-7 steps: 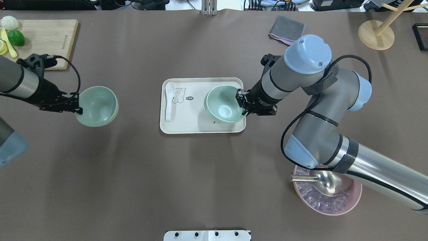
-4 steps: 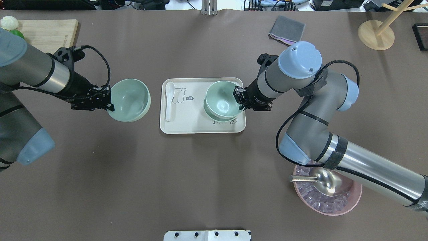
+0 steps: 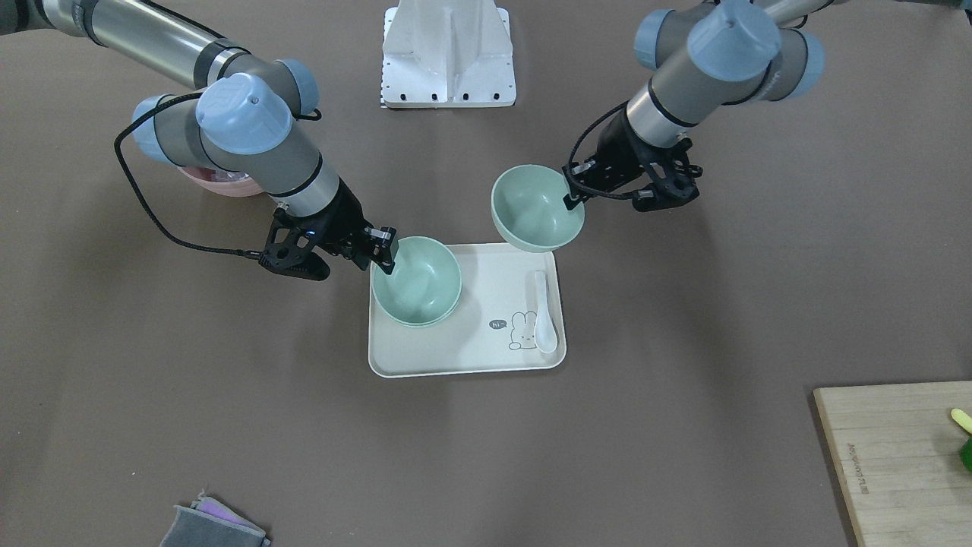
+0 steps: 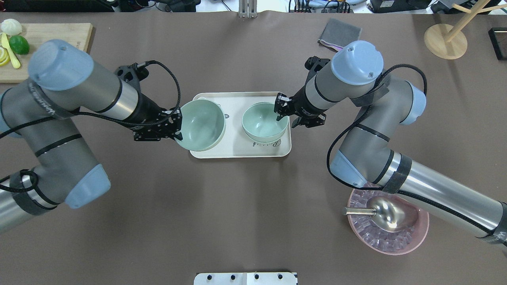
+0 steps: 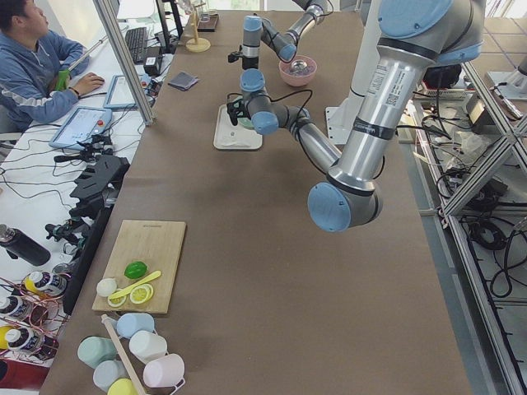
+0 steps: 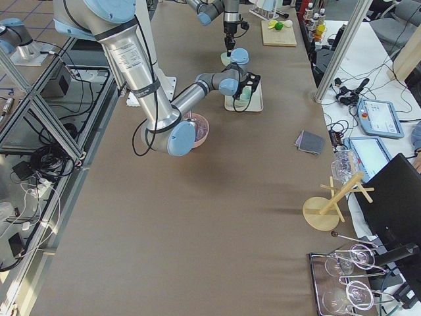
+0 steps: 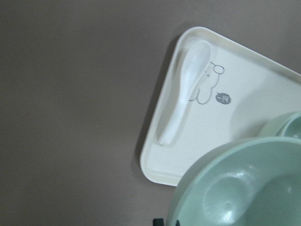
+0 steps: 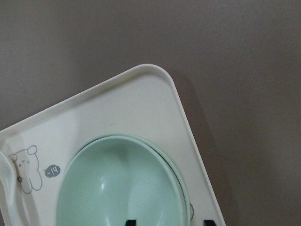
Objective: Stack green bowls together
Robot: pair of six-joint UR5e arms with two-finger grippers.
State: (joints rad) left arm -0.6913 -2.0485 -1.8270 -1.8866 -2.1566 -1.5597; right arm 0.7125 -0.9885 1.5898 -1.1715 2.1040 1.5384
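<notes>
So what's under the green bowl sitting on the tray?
A second green bowl, nested beneath the top bowl on the tray; only its rim shows. Its inside and the tray beneath are covered. The third bowl hangs apart in the left fingers.

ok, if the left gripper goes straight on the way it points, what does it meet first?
The left gripper points nearly straight down, beside its carried green bowl, toward the tray's edge: likely that or the table there first. It looks raised.
</notes>
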